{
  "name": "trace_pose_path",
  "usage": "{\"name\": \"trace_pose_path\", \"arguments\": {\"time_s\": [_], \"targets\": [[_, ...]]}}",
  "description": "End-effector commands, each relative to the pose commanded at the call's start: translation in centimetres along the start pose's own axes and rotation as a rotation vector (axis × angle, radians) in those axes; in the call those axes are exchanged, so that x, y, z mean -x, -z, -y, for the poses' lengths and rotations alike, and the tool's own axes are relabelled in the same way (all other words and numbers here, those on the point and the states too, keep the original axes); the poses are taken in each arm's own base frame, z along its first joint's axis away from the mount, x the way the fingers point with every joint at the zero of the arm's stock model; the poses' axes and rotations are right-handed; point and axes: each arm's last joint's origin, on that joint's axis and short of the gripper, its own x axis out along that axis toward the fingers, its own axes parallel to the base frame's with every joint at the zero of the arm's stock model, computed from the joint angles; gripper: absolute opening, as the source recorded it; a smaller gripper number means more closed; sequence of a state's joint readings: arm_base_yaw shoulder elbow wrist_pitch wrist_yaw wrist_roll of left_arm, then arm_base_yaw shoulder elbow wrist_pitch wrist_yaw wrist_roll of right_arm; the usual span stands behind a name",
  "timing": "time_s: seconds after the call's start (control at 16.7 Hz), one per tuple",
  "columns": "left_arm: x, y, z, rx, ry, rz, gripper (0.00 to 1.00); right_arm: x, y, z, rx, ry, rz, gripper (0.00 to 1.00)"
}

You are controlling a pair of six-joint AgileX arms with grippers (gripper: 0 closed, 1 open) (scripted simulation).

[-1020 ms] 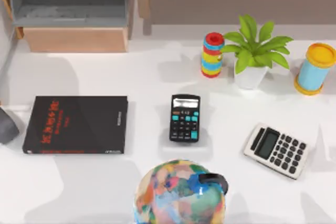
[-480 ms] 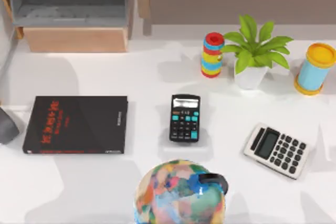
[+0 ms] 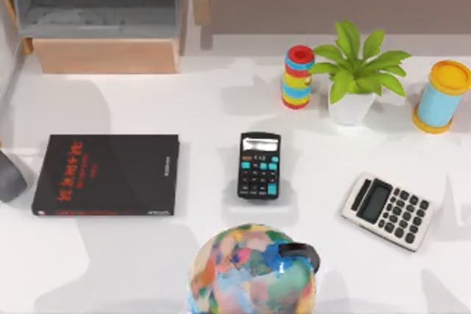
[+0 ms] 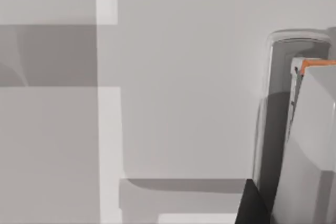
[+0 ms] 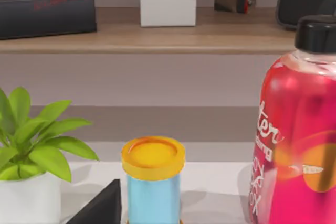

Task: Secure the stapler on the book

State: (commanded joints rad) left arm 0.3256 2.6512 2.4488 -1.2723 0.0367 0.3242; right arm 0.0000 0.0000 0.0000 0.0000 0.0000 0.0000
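The book (image 3: 107, 174), black with red characters, lies flat on the left of the white table. In the left wrist view a long light-grey body with an orange edge, apparently the stapler (image 4: 310, 145), runs close beside the camera on the pale surface. A black wedge of my left gripper (image 4: 253, 209) shows right next to it. At the table's far left edge, just left of the book, sits a darker grey lump (image 3: 10, 176). A black wedge of my right gripper (image 5: 101, 207) shows low in the right wrist view, near a blue canister.
A black calculator (image 3: 259, 165) lies mid-table and a white calculator (image 3: 388, 210) to its right. A multicoloured globe (image 3: 252, 270) stands at the front. A ring stack (image 3: 298, 76), a potted plant (image 3: 355, 79), a yellow-lidded blue canister (image 3: 441, 97) and a red bottle (image 5: 296, 140) stand behind.
The grey lump at the left edge has not moved. The book, calculators and other objects have not moved.
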Motion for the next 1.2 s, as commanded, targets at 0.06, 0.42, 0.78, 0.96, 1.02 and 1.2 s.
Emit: {"name": "trace_pose_path", "arguments": {"time_s": [0.06, 0.42, 0.78, 0.96, 1.02, 1.2], "targets": [[0.0, 0.1, -0.2, 0.002, -0.001, 0.000, 0.00, 0.0, 0.0, 0.0, 0.000, 0.000, 0.000, 1.00], [3.4, 0.8, -0.3, 0.071, -0.010, 0.037, 0.00, 0.0, 0.0, 0.0, 0.000, 0.000, 0.000, 1.00], [10.3, 2.0, 2.4, 0.171, -0.040, 0.168, 0.00, 0.0, 0.0, 0.0, 0.000, 0.000, 0.000, 1.00], [12.6, 2.6, 5.9, 0.183, -0.033, 0.222, 0.00, 0.0, 0.0, 0.0, 0.000, 0.000, 0.000, 1.00], [13.0, 2.9, 7.3, 0.182, -0.028, 0.232, 0.00, 0.0, 0.0, 0.0, 0.000, 0.000, 0.000, 1.00], [13.2, 3.9, 11.9, 0.162, -0.005, 0.234, 0.00, 0.0, 0.0, 0.0, 0.000, 0.000, 0.000, 1.00]]}}
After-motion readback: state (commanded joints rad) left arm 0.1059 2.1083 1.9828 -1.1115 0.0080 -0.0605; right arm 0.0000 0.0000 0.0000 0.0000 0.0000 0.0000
